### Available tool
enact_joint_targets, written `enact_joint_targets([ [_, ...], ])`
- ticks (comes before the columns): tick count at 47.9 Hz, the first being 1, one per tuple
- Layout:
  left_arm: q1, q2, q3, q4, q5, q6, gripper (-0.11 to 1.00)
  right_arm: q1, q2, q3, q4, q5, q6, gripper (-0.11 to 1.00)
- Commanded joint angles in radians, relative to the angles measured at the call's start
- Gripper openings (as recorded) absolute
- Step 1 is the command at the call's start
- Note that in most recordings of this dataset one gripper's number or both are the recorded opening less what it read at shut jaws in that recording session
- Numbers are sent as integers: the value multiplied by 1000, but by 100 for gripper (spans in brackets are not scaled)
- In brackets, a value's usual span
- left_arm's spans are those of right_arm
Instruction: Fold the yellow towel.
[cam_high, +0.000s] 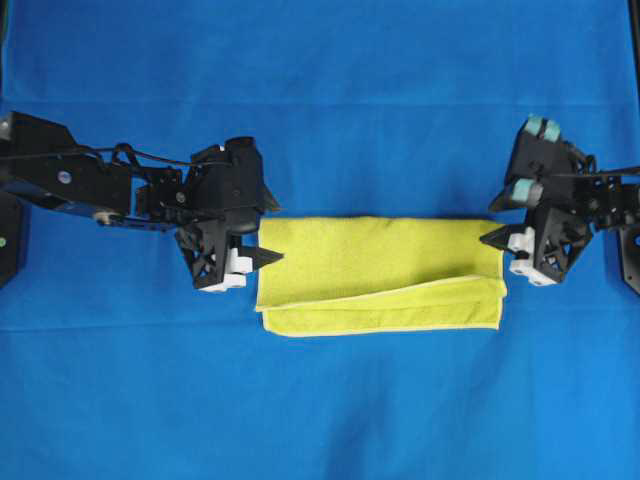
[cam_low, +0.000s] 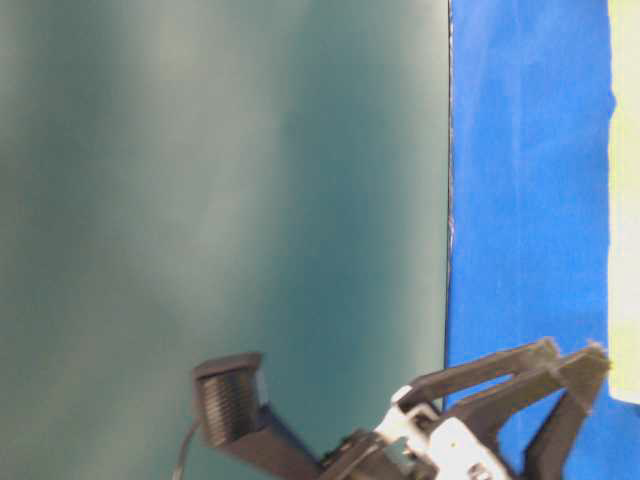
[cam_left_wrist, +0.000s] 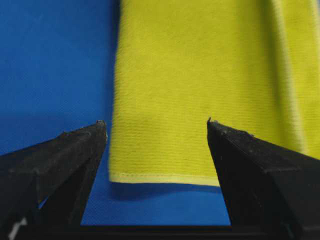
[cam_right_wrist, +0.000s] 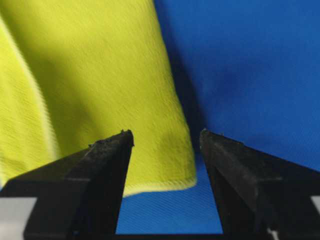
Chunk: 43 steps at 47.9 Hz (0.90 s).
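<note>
The yellow towel (cam_high: 380, 275) lies folded over on itself as a wide strip in the middle of the blue cloth, its upper layer's hem slanting across the lower part. My left gripper (cam_high: 262, 258) hovers at the towel's left end, open, with nothing between its fingers; its wrist view shows the towel (cam_left_wrist: 200, 85) and its hem just ahead of the spread tips (cam_left_wrist: 157, 122). At the towel's right end my right gripper (cam_high: 497, 240) is open too, apart from the cloth. Its wrist view shows the towel's corner (cam_right_wrist: 100, 90) beyond the tips (cam_right_wrist: 166, 132).
A large blue cloth (cam_high: 320, 400) covers the whole table. The table-level view shows a teal wall (cam_low: 220, 200), the blue cloth (cam_low: 520, 200) and part of one arm (cam_low: 480, 420) at the bottom.
</note>
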Motion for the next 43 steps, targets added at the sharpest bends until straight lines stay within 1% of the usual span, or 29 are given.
enact_joint_targets([
  [1,11,18,-28,2,-11,3,77,-25,37,-6,-6,-15,0,60],
  [7,26,63,-38,2,-21,3,77,-49,86,0,-6,-37,0,60],
  [16,52,110,-37,2,-20,3,76,-55,118,9,-6,-72,0,60],
  [24,52,112,-37,2,-8,2,71,-55,118,11,-6,-71,2,59],
  [29,48,114,-38,2,12,2,65,-55,118,11,-6,-71,2,58],
  [32,46,114,-40,2,29,2,60,-55,118,11,-6,-71,2,56],
  [35,46,114,-41,2,46,3,50,-55,118,12,-6,-72,0,50],
  [37,44,115,-43,2,58,5,44,-55,118,12,-6,-74,-2,42],
  [43,44,117,-48,2,74,5,21,-55,118,15,-6,-74,-3,6],
])
